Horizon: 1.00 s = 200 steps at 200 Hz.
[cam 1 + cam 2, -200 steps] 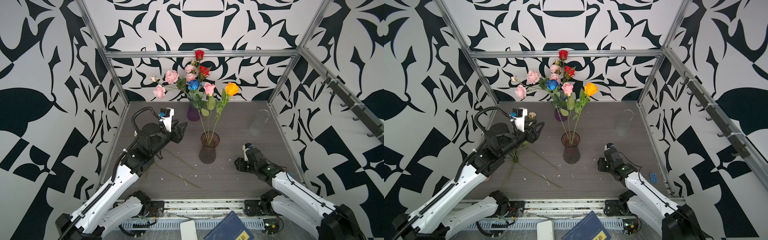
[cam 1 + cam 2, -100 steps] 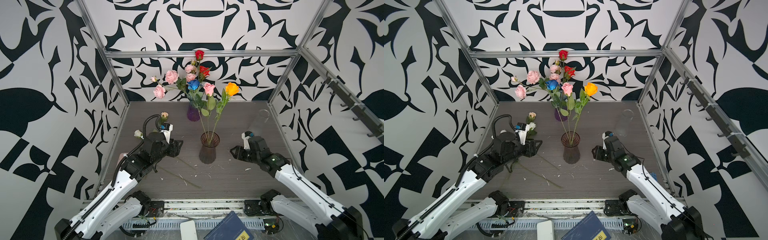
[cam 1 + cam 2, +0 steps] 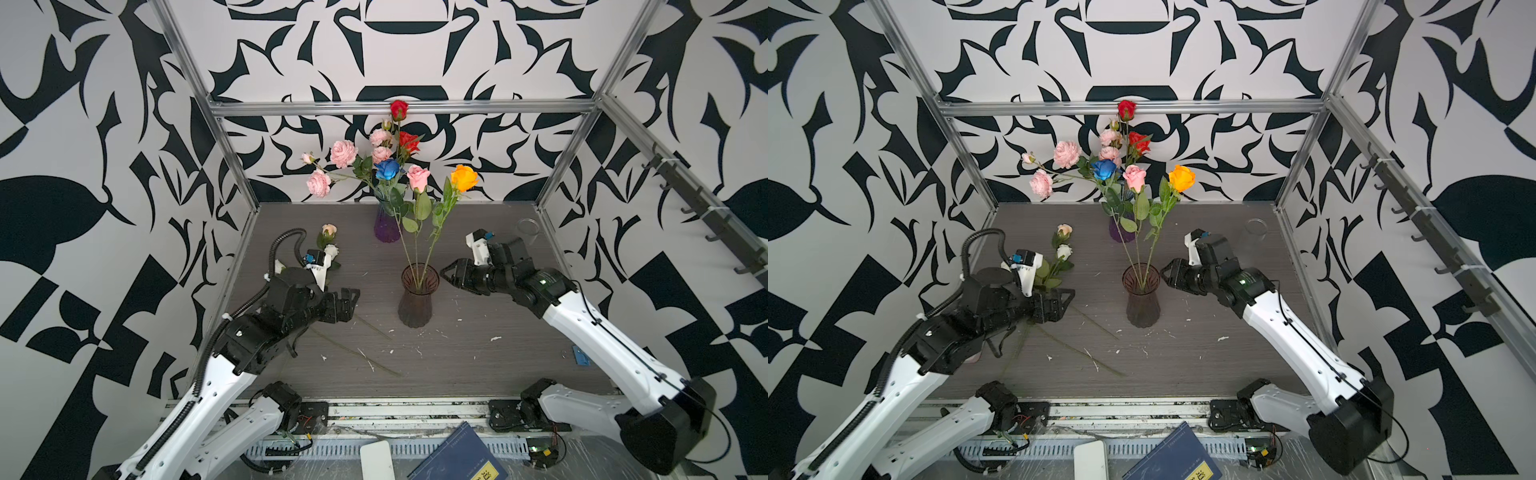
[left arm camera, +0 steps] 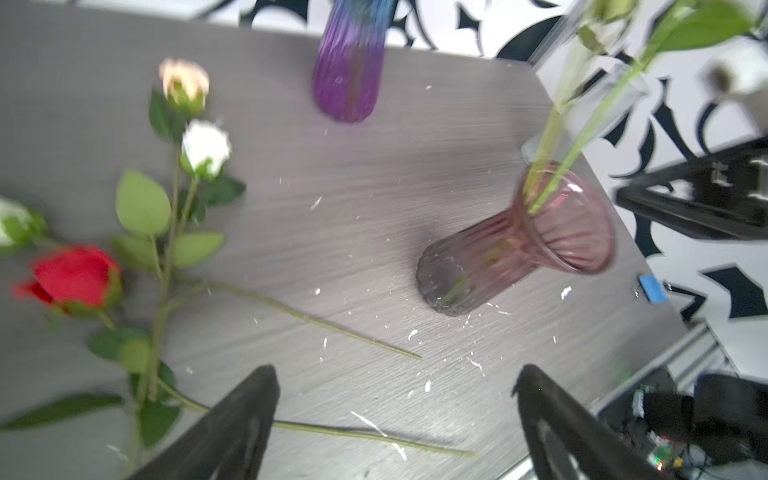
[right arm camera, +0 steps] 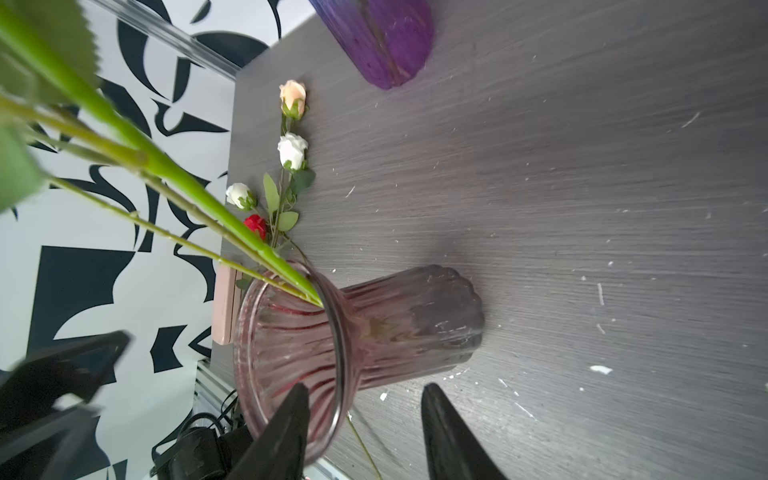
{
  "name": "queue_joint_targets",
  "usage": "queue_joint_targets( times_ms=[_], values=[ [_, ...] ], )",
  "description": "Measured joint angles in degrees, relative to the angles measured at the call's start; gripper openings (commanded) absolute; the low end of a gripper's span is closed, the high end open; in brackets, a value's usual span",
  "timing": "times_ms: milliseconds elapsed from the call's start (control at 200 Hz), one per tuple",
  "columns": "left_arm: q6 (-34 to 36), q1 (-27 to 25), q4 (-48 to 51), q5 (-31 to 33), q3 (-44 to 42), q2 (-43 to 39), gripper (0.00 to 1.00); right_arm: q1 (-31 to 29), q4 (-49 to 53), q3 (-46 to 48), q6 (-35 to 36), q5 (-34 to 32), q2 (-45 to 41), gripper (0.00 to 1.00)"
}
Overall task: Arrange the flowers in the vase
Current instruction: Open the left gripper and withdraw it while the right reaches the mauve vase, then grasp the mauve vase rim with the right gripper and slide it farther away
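Since the earlier frames, the left arm had come down from its raised place near the purple vase and hung well above the table. The right arm had reached forward to the smoky pink vase. The left gripper had also opened: in the left wrist view its jaws stood wide apart with nothing between them, above bare wood and loose stems. It was to the left of the smoky pink vase and apart from it.

The right gripper had its jaws partly apart and held nothing. Its tips were just beside the rim of the smoky pink vase. In the right wrist view one finger overlapped the rim and the other stood beside the neck; whether they touched the glass could not be told.

Three green stems leaned in the smoky pink vase, going up to the blue rose, the pink rose and the orange rose. The purple vase, at the back wall, held the pink ruffled spray and the tall red roses. On the table at the left lay the cream rose, the white rose and the fallen red rose, with their stems pointing toward the front.
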State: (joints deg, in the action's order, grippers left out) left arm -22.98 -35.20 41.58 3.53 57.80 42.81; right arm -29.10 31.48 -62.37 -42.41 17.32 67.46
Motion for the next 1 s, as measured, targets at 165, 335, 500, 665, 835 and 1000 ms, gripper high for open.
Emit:
queue_joint_targets(
  times_ms=[165, 335, 500, 665, 835, 1000],
  values=[
    [2.27, 0.00, 4.35, 0.17, 7.19, -4.44, 1.00, -3.34, 1.70, -2.60, -1.68, -1.40, 4.20, 0.46],
    [4.42, 0.02, 9.38, 1.64, 9.99, -9.29, 0.99, -5.31, 3.19, -4.09, -3.32, -4.33, 6.43, 0.40],
    [6.01, 0.02, 14.80, 5.68, 10.19, -12.17, 0.99, -6.80, 4.74, -6.25, -4.33, -7.30, 8.72, 0.38],
    [7.69, 0.07, 16.72, 7.63, 7.74, -15.58, 0.99, -8.70, 6.16, -8.63, -5.18, -10.58, 10.86, 0.33],
    [9.62, 0.07, 17.14, 8.28, 3.61, -18.99, 0.99, -9.88, 8.55, -10.12, -6.36, -13.44, 12.15, 0.24],
    [10.47, 0.11, 16.48, 8.96, 2.01, -21.68, 1.00, -9.92, 9.92, -11.15, -7.72, -14.56, 13.29, 0.10]
  ],
)
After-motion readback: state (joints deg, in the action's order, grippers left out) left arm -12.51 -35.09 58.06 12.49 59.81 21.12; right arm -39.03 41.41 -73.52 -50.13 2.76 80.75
